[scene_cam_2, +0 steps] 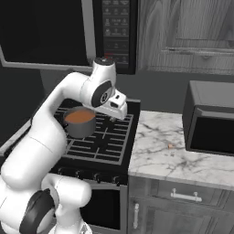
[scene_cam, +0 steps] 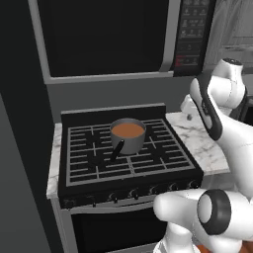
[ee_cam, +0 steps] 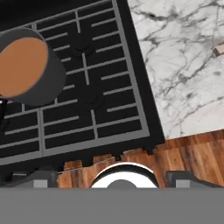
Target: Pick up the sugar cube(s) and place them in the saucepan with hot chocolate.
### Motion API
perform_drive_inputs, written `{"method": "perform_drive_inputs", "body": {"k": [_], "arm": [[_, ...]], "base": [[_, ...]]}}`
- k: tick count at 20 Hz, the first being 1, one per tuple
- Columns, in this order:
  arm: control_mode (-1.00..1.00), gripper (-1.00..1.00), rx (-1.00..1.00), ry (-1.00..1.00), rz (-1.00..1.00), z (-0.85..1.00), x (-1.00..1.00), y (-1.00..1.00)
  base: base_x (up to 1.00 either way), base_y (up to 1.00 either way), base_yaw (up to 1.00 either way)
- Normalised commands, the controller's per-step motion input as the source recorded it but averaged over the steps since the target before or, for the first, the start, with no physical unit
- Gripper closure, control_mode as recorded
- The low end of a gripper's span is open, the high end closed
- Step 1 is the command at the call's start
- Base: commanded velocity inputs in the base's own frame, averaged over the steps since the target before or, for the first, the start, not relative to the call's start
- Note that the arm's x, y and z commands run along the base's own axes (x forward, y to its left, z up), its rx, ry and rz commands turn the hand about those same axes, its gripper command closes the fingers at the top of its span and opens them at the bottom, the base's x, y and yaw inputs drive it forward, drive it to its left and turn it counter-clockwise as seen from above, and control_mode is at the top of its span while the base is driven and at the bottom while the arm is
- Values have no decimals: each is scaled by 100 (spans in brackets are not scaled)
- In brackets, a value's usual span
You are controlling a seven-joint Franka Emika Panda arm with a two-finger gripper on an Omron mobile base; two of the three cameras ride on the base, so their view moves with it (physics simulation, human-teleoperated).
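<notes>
The saucepan (scene_cam: pixel 128 136) sits toward the far middle of the black gas stove (scene_cam: pixel 123 158), filled with orange-brown hot chocolate (scene_cam: pixel 128 130), its black handle pointing toward the near left. 1 small sugar cube (scene_cam_2: pixel 171 146) lies on the marble counter (scene_cam_2: pixel 178 155), right of the stove. The gripper (scene_cam_2: pixel 114 118) hangs wide open over the stove's right side, holding nothing.

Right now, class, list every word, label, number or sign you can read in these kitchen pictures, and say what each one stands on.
No text can be read.
Microwave control panel: rows of pale button markings, too small and blurred to read.
Same panel's lower strip: reddish marks, unreadable.
Stove knobs: no legible markings.
Saucepan, marble counter, dark appliance: no lettering seen.
</notes>
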Motion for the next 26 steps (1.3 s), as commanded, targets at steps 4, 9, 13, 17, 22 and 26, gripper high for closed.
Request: {"method": "perform_drive_inputs", "body": {"k": [4, 9, 13, 17, 22, 26], "arm": [[-100, -100, 8, 0, -32, -35, 0, -100], [-100, -100, 2, 8, -31, -43, 0, -100], [-100, -100, -4, 19, -30, -51, 0, -69], [-100, -100, -9, 25, -25, -48, 1, -36], [-100, -100, -3, 13, -10, -40, 9, -15], [-100, -100, -1, 4, 0, -32, 23, -11]], "base": [[0, 0, 0], [0, 0, 0], [0, 0, 0], [0, 0, 0], [0, 0, 0], [0, 0, 0]]}}
